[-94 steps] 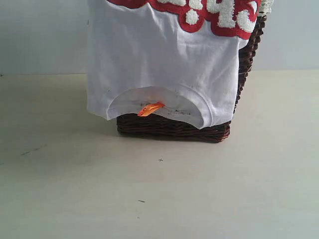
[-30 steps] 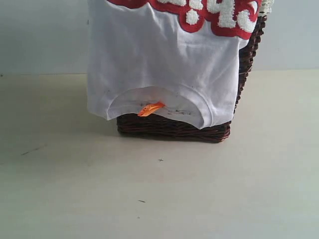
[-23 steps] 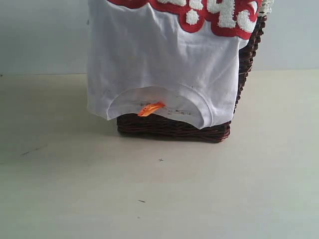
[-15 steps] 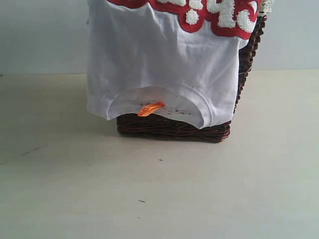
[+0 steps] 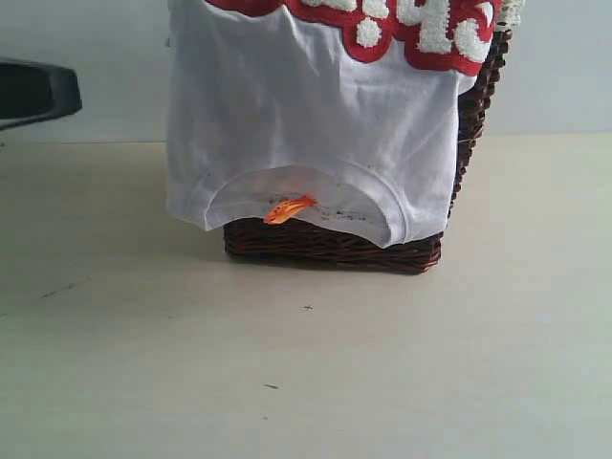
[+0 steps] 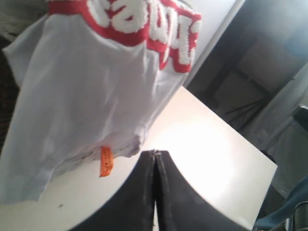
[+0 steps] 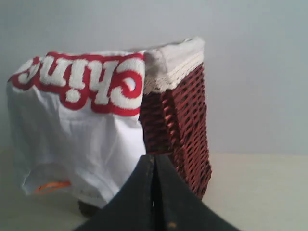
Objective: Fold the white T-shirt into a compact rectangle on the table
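The white T-shirt (image 5: 316, 115) hangs upside down over the front of a dark wicker basket, with its red-outlined lettering at the top and its collar and orange neck tag (image 5: 289, 207) at the bottom. It also shows as the T-shirt (image 6: 82, 91) in the left wrist view and the T-shirt (image 7: 77, 125) in the right wrist view. My left gripper (image 6: 155, 153) is shut and empty. A dark part of the left arm (image 5: 36, 89) pokes in at the far left of the exterior view. My right gripper (image 7: 154, 156) is shut and empty, short of the basket.
The wicker basket (image 5: 335, 249) stands at the back middle of the pale table (image 5: 306, 373), with a cloth lining at its rim (image 7: 173, 62). The table's far edge (image 6: 260, 159) drops off toward dark room clutter in the left wrist view.
A dark part of the left arm has come into the exterior view at the far left. The shirt and basket have not moved.
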